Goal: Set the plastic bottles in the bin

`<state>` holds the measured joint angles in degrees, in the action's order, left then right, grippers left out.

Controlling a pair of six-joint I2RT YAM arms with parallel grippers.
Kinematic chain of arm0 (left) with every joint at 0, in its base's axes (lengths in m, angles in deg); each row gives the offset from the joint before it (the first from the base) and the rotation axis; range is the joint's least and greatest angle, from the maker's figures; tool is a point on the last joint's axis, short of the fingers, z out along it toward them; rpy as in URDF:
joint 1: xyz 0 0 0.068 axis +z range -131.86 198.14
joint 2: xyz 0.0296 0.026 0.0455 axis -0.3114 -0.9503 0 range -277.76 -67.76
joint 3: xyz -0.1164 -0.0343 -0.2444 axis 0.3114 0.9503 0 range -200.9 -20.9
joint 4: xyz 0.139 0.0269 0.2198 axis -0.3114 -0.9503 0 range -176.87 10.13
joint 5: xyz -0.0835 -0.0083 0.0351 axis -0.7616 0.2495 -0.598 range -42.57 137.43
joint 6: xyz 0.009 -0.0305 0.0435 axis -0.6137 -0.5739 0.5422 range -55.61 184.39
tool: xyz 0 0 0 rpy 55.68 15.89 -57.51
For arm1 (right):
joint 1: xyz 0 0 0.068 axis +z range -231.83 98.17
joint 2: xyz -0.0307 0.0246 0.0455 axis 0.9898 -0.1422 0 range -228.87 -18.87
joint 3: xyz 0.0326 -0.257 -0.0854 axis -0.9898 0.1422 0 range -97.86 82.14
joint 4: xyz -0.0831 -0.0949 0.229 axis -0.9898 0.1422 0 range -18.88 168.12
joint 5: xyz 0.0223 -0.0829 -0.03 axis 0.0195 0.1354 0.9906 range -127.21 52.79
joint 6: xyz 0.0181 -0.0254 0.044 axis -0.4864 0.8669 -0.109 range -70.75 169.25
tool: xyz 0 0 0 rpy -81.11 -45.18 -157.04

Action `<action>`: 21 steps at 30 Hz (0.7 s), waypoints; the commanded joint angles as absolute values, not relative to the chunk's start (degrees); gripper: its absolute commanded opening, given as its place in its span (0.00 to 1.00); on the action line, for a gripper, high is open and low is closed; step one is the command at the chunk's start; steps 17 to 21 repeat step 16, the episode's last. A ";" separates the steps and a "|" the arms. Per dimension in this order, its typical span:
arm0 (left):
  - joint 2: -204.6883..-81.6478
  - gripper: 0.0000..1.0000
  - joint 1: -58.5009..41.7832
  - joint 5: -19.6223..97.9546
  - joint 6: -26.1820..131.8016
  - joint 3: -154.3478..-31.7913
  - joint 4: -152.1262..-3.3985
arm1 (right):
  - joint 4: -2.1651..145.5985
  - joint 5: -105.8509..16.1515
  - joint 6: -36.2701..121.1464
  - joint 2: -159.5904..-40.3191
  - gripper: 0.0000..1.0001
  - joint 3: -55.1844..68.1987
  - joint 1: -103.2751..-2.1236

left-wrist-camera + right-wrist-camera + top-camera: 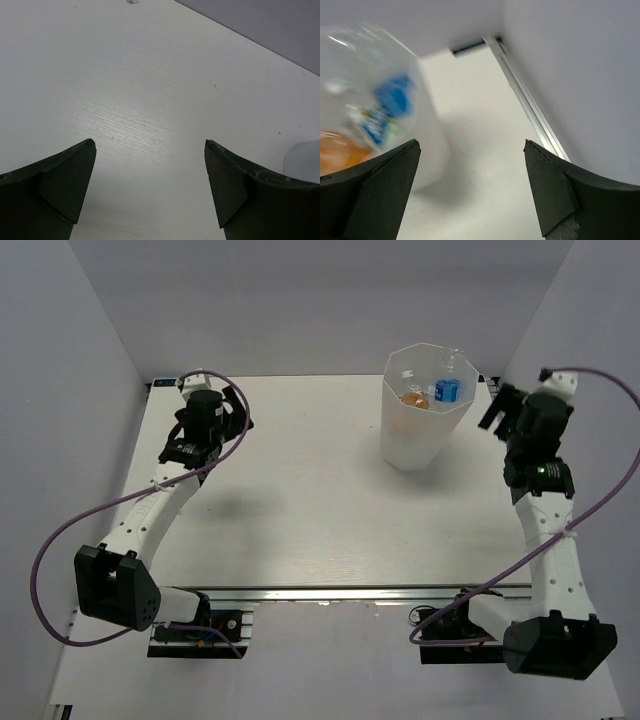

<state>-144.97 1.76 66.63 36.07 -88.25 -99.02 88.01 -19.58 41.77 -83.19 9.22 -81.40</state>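
Note:
The tall white faceted bin [415, 435] stands at the back right of the table. Inside it I see a clear bottle with a blue label [447, 389] and the short orange bottle [415, 397]. The other bottles are hidden or out of view. In the right wrist view the bin [427, 150] is blurred at the left, with the blue label [392, 97] and the orange bottle [337, 150] showing. My right gripper [497, 408] [470, 145] is open and empty, just right of the bin. My left gripper [190, 455] is open and empty over bare table [150, 145] at the back left.
The white table [300, 510] is walled by grey panels at left, back and right. A metal rail [530, 110] runs along the right wall's foot. A rail and cable clamps line the near edge [330, 595].

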 commanded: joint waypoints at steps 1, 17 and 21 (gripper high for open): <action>-142.64 0.98 3.02 67.90 33.28 -86.82 -97.70 | 90.57 -17.96 33.08 -77.88 0.89 21.73 -85.95; -141.41 0.98 3.20 74.50 33.01 -85.59 -98.67 | 81.76 -21.83 32.73 -68.97 0.89 32.31 -86.04; -141.41 0.98 3.20 74.50 33.01 -85.59 -98.67 | 81.76 -21.83 32.73 -68.97 0.89 32.31 -86.04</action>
